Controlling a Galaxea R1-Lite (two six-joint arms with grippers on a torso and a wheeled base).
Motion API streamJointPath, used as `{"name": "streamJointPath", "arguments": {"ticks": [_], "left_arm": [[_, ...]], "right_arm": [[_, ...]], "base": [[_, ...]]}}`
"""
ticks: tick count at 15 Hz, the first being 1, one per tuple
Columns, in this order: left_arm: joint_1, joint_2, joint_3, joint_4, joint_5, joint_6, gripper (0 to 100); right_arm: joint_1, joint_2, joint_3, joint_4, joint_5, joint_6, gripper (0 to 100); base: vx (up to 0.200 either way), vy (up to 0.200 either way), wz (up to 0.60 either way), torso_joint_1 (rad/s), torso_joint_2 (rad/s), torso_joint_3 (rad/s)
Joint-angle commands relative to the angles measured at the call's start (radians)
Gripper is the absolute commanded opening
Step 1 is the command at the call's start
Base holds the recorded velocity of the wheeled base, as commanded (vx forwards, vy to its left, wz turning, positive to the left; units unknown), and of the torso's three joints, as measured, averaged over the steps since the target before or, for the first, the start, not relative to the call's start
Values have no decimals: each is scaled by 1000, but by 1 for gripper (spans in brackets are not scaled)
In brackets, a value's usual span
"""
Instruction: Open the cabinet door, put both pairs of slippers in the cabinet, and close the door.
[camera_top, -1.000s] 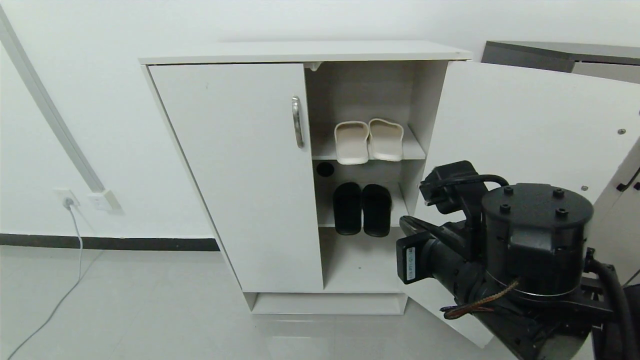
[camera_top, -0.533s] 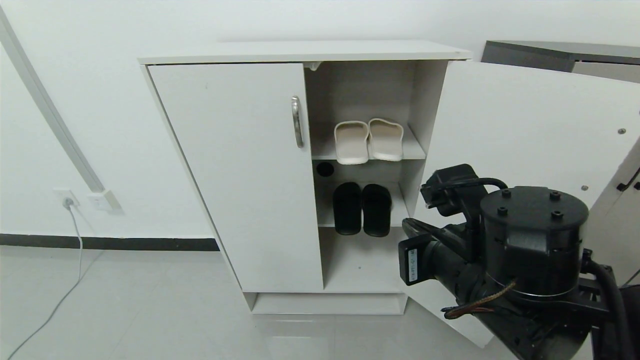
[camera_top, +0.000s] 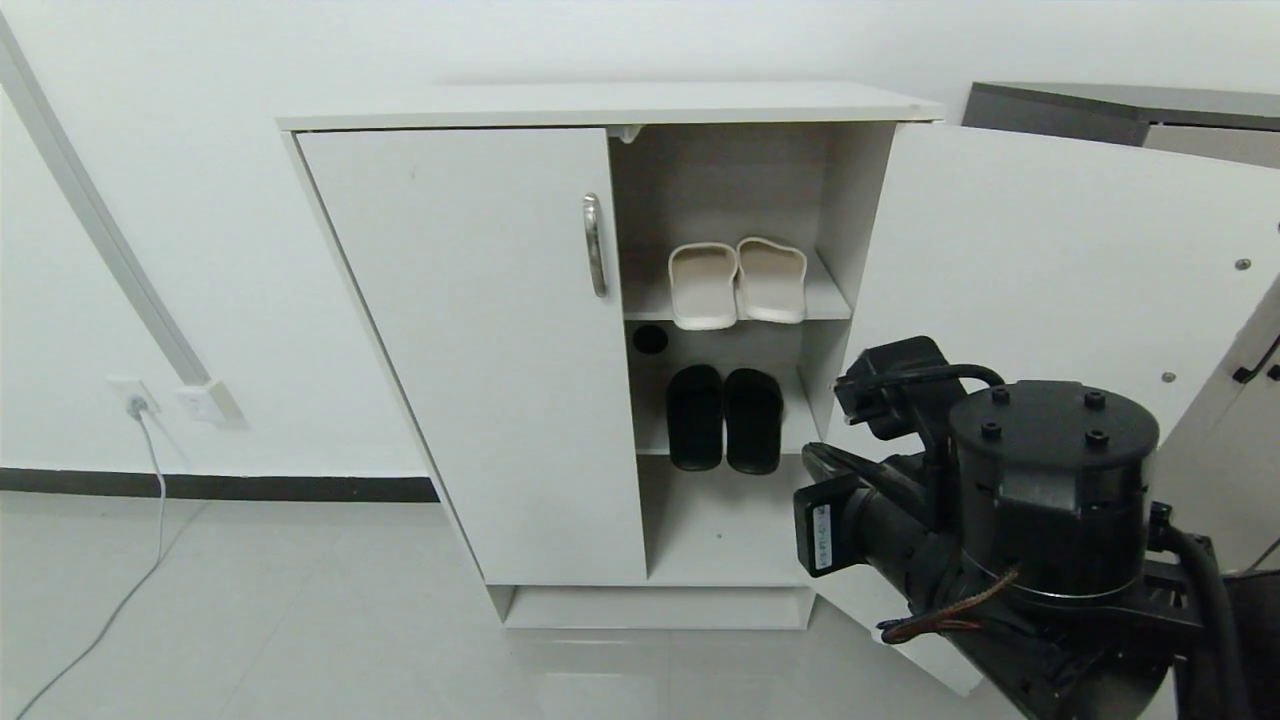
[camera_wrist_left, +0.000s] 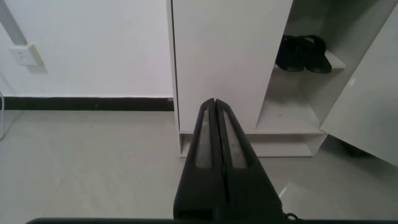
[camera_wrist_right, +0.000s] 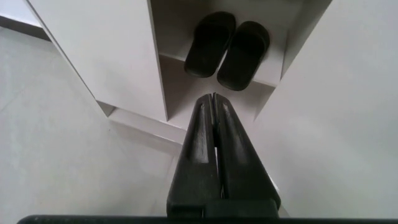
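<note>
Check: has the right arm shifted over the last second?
Yes, slightly: the right arm has sunk a little and drifted left in the head view, judged against the open cabinet door behind it.

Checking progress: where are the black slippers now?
Head view: the black slippers lie on the lower shelf, right of the shut left door, directly below the beige slippers.
</note>
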Motion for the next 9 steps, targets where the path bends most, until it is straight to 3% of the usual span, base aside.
{"name": "streamJointPath", "arguments": {"ticks": [1,4,9], "left_arm": [[0,2,0,0,0,-1,0],[0,0,0,0,0,-2,0],[0,0,0,0,0,-2,0]], "right_arm": [[1,2,0,-1,0,0,0],[1,2,1,-1,0,0,0],[1,4,6,-1,0,2,0]], "base": [[0,0,0,7,-212,-237],[0,0,0,20,-204,-342],[0,0,0,72,-520,-359]]}}
